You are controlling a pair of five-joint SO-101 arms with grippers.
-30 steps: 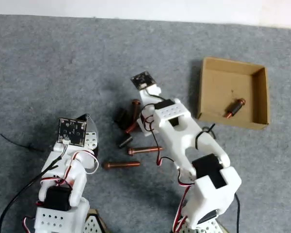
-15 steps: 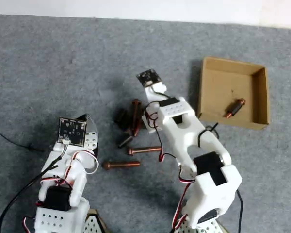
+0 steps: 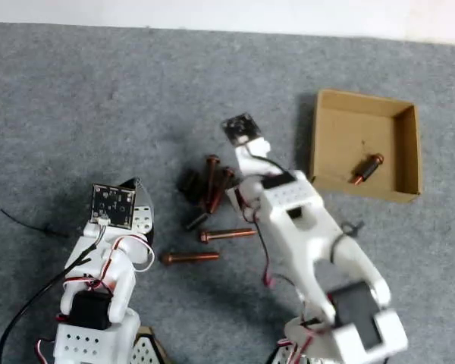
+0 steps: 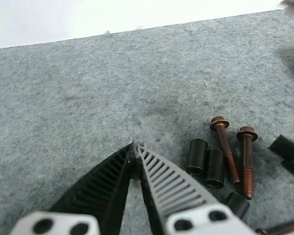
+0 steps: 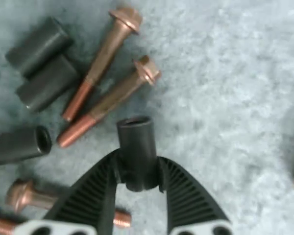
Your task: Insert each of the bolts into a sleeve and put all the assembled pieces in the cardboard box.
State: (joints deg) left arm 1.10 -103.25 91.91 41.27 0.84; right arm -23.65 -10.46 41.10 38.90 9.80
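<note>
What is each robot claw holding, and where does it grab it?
The right claw pinches a short black tube-shaped sleeve near one end, its open mouth sticking out past the fingertips. The left claw is shut, holding nothing.

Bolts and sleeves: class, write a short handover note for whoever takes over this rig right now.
Left gripper: shut, empty, over the mat.
Right gripper: shut on a black sleeve, beside the loose bolts.
On the mat: four loose bolts and three loose sleeves, close together.
Done: one assembled piece lies in the cardboard box.
Left: pair the four bolts with sleeves, then box them.
</note>
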